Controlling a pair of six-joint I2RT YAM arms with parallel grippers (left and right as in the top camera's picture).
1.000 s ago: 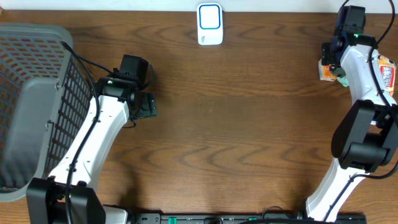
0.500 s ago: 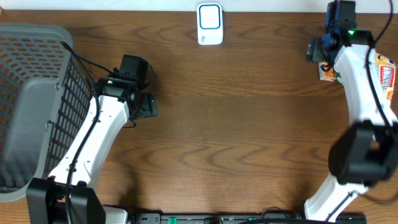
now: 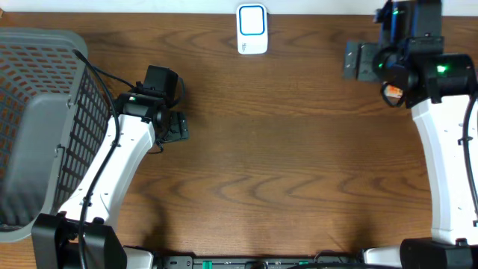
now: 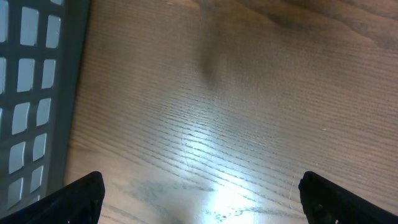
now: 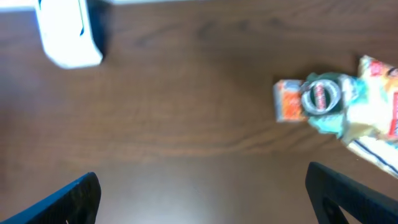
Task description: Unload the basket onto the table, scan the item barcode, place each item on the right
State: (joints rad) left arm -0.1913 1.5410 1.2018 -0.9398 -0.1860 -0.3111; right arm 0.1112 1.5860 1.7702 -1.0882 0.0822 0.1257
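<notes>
Basket (image 3: 45,112): far left of the table. In the left wrist view its mesh wall runs just outside the finger on that side.
Left gripper (image 4: 202,199): jaws spread wide with nothing in them, only bare table (image 4: 249,93) ahead of the tips. It looks parked and has no part in this step.
Scanner (image 3: 252,28): white with a blue face, at the far edge. From the right wrist it sits ahead of the fingers, out beyond the one at the left of that view.
Right gripper (image 5: 204,200): wide open and empty, hanging above the wood.
Item (image 5: 314,98): an orange packet with a round face, blurred, lying ahead of the fingers and off toward the right-hand one, not between them. It touches a yellow-white packet (image 5: 380,118); I can't tell whether they are one thing or two.
Step in hand: by my reading, the right arm drawing back, up and away from the packets, with nothing grasped.
Doing a pick-up well: swing across until the orange packet sits centred between the tips, and only then come down. Keep the jaws wide until they straddle it, and close on its sides rather than its printed face.
Watch for: dragging the neighbouring packet along. The barcode side isn't visible, so expect to turn the item at the scanner.
</notes>
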